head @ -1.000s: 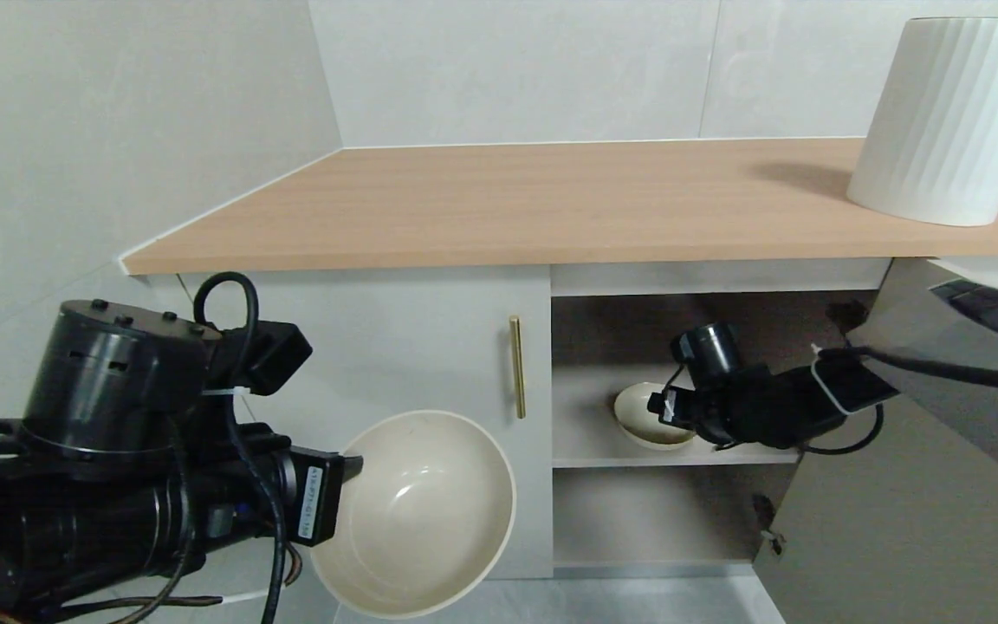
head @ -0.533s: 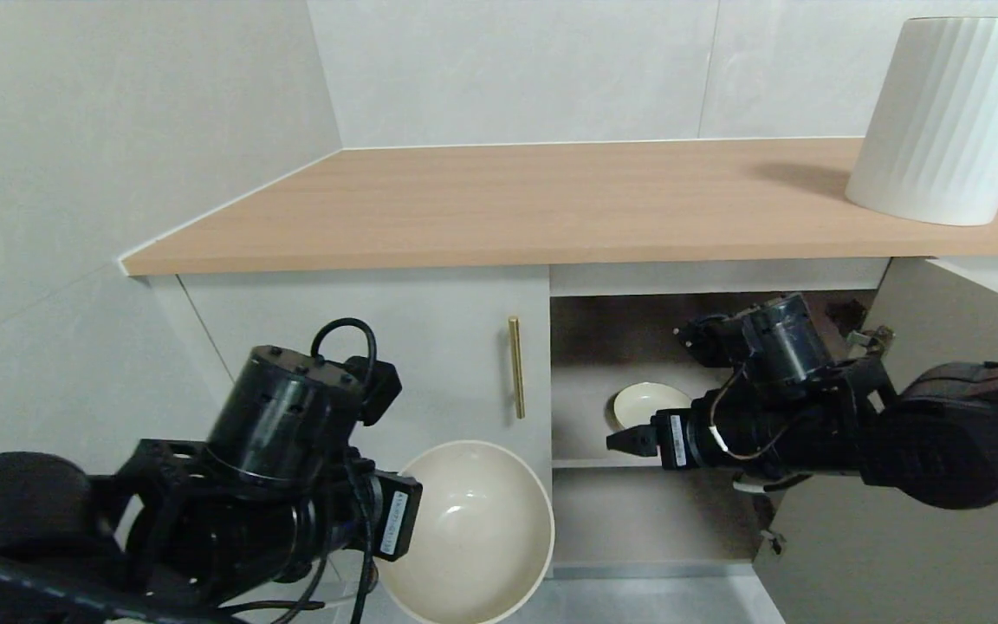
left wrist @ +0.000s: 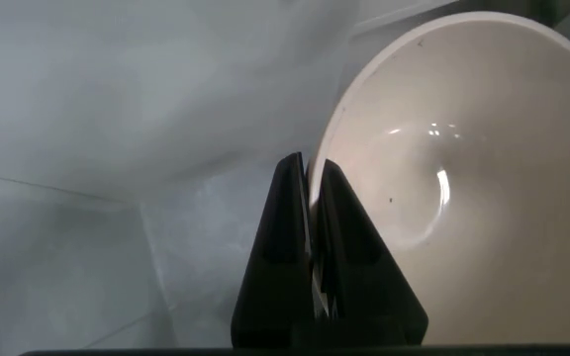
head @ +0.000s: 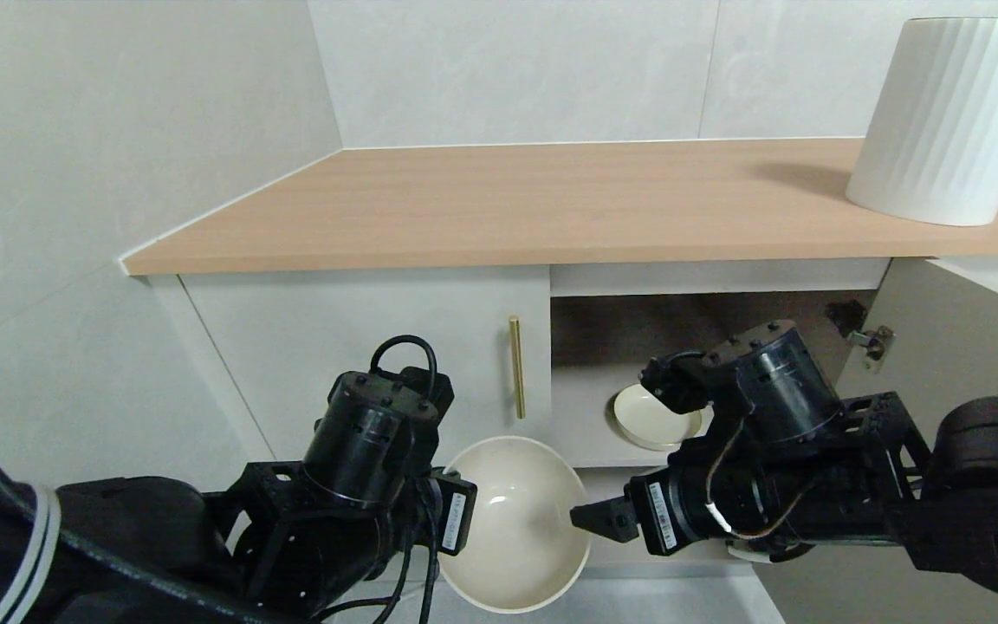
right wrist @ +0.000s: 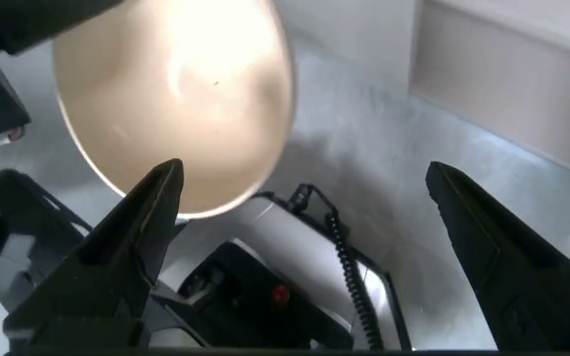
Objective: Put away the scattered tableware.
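Note:
My left gripper (head: 451,520) is shut on the rim of a large cream bowl (head: 515,524), holding it low in front of the closed left cabinet door. In the left wrist view the fingers (left wrist: 310,222) pinch the bowl's (left wrist: 443,178) edge. My right gripper (head: 596,520) is open and empty, just right of the held bowl and outside the open cabinet. Its wide-spread fingers (right wrist: 142,237) frame the same bowl (right wrist: 176,99) in the right wrist view. A smaller cream bowl (head: 653,416) rests on the cabinet's middle shelf (head: 581,438).
The right cabinet door (head: 915,347) stands swung open with its hinge (head: 870,340) showing. A brass handle (head: 515,367) is on the closed left door. On the wooden counter (head: 508,204) a white ribbed container (head: 945,117) stands at the far right.
My right gripper has pulled back out of the cabinet, leaving the small bowl on the shelf. My left arm has carried the large bowl rightward toward the opening.

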